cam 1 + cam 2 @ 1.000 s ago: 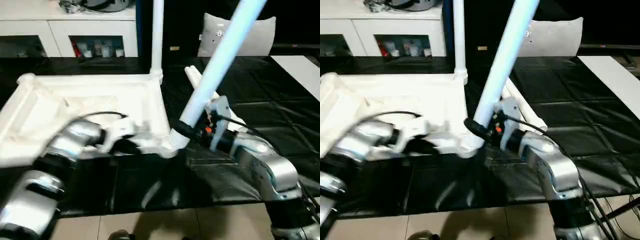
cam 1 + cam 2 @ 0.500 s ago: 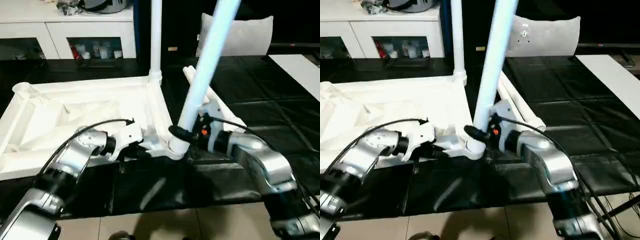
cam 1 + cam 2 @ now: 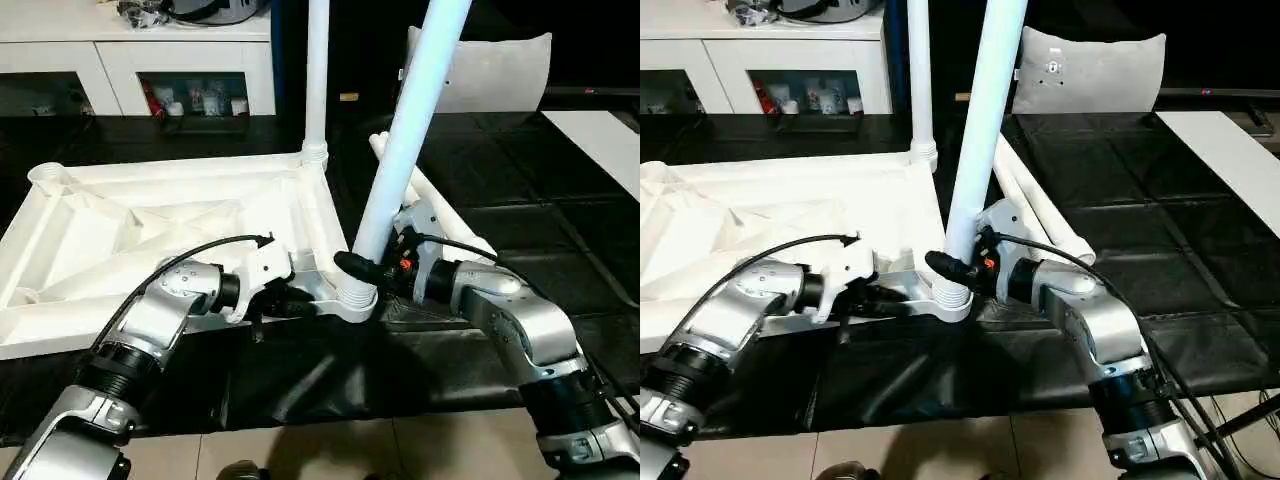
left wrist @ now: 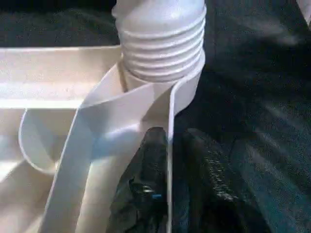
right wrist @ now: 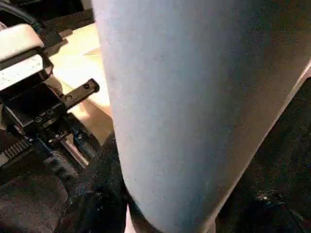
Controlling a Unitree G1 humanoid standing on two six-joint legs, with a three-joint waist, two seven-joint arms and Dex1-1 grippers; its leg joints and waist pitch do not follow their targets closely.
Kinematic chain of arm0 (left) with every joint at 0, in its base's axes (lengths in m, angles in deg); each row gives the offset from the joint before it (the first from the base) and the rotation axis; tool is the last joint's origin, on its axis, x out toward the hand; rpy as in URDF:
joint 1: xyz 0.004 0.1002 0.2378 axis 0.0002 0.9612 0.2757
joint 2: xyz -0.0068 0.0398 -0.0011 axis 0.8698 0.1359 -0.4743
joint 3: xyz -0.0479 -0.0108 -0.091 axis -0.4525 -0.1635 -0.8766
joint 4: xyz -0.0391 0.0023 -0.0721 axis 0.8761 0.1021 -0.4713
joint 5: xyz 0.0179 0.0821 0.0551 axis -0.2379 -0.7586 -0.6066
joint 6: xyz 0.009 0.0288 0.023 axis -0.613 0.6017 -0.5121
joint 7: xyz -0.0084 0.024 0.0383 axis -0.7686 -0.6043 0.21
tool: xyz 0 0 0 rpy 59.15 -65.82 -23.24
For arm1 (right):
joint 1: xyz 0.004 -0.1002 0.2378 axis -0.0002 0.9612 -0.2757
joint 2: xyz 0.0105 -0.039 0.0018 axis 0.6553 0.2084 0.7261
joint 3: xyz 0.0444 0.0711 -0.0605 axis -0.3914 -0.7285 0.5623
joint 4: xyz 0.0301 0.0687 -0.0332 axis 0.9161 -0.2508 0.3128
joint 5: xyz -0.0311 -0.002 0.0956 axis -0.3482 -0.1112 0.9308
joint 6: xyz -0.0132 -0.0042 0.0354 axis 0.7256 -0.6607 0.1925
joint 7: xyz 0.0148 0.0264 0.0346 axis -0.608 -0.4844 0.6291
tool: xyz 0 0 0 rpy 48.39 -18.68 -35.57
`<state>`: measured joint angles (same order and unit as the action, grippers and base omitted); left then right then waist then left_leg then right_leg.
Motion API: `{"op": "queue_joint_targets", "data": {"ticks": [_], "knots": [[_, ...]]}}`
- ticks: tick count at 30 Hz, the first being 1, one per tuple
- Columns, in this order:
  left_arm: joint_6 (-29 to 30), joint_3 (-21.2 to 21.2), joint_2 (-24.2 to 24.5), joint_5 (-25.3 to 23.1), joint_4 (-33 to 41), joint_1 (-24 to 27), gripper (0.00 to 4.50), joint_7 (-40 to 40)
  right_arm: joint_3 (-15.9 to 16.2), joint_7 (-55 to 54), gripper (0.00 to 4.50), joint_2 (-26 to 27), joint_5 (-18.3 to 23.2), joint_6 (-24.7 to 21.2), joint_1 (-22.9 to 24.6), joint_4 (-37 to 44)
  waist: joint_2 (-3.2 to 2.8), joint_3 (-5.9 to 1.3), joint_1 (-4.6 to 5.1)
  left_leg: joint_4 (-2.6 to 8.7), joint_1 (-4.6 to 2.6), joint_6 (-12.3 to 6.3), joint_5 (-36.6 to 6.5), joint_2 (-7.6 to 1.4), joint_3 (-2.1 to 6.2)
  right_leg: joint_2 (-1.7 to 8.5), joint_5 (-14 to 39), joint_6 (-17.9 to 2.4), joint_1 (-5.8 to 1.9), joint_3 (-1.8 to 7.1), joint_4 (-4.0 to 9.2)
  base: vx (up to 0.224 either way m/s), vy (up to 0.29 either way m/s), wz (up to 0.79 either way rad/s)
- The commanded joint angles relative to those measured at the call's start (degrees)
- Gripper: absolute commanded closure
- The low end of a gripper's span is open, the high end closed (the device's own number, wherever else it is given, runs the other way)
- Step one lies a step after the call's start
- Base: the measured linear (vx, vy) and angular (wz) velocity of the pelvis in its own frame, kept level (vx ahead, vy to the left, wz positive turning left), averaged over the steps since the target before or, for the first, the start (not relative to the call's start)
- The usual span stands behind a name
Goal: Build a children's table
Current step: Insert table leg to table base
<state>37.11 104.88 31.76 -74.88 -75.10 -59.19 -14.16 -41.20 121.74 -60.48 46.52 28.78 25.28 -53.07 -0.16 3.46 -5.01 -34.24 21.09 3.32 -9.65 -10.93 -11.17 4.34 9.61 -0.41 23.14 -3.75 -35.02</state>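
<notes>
The right gripper squeezes the leaning leg, and the left gripper straddles the tabletop edge, slightly open.

silver forearms with black ribbed joints, white wrist housings, thin black cables; the right gripper has black fingers.

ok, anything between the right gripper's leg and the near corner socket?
Nothing visible. The leg held by the right gripper already has its ribbed end sitting in the near corner socket of the tabletop. The left gripper straddles the tabletop's rim wall beside that socket, not in the leg's path.
</notes>
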Motion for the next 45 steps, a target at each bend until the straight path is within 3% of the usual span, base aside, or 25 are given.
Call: {"op": "queue_joint_targets", "data": {"ticks": [1, 11, 18, 23, 37, 40, 45], "knots": [[-0.7, -0.3, -0.3, -0.1, -1.0, -0.6, 3.53, 0.0, -0.2, 0.0, 2.61, -0.1, -0.7, 0.5, 0.5, 0.1, -0.02, -3.92, 0.07, 4.23, -1.09, 1.01, -17.0, -2.03, 1.43, 4.03, 23.7, -7.6, -2.05, 2.7, 5.21, 0.0, 0.0, 0.0], [-2.3, 1.2, 1.0, -3.2, -6.4, -2.6, 3.53, 1.1, -0.3, 0.0, 2.61, -0.5, -0.9, 0.5, 0.8, 0.8, -0.11, -3.89, 0.21, 4.33, -1.21, 1.41, -18.1, -1.99, 1.5, 3.88, 24.0, -7.4, -1.97, 2.66, 5.36, 0.0, 0.0, 0.0], [-3.3, 1.3, 1.0, -3.1, -8.2, -3.2, 4.23, -0.2, -0.2, 0.1, 2.61, -0.3, -1.1, 0.5, 0.5, 0.6, -0.17, -3.77, 0.25, 4.36, -1.39, 1.59, -19.6, -2.03, 1.62, 4.04, 26.5, -7.1, -1.85, 2.58, 5.67, 0.0, 0.0, 0.0], [-4.1, 2.3, 1.7, -4.3, -8.6, -3.5, 4.46, -0.3, 0.2, 0.5, 2.61, -0.4, -1.5, 0.4, 0.1, 0.2, -0.04, -3.69, 0.28, 4.39, -1.43, 1.6, -20.2, -2.04, 1.7, 4.09, 28.4, -6.4, -1.7, 2.54, 5.9, 0.0, 0.0, 0.0], [-6.8, 4.3, 2.8, -4.7, -5.1, -3.1, 4.5, -4.3, 3.3, 3.8, 2.61, -1.4, -3.5, -0.5, -2.2, -3.8, 0.11, -3.93, 0.36, 4.47, -1.16, 1.49, -18.1, -2.26, 1.58, 4.1, 23.3, -8.3, -1.95, 2.76, 5.08, 0.0, 0.0, 0.0], [-6.7, 4.2, 2.6, -3.8, -4.2, -3.5, 4.5, -5.0, 2.4, 3.9, 2.61, -0.5, -2.9, -0.2, -2.6, -6.2, 0.13, -3.97, 0.3, 4.39, -1.19, 1.47, -17.5, -2.27, 1.44, 4.14, 21.6, -9.1, -1.96, 2.85, 5.0, 0.0, 0.0, 0.0], [-6.1, 3.4, 2.4, -2.5, -3.6, -3.7, 4.5, -5.4, -2.6, 3.1, 2.61, 1.0, 0.4, 0.1, -1.5, -10.1, 0.09, -3.97, 0.33, 4.39, -1.34, 1.59, -18.7, -2.25, 1.44, 4.14, 22.1, -9.5, -1.97, 2.77, 5.12, 0.0, 0.0, 0.0]]}}
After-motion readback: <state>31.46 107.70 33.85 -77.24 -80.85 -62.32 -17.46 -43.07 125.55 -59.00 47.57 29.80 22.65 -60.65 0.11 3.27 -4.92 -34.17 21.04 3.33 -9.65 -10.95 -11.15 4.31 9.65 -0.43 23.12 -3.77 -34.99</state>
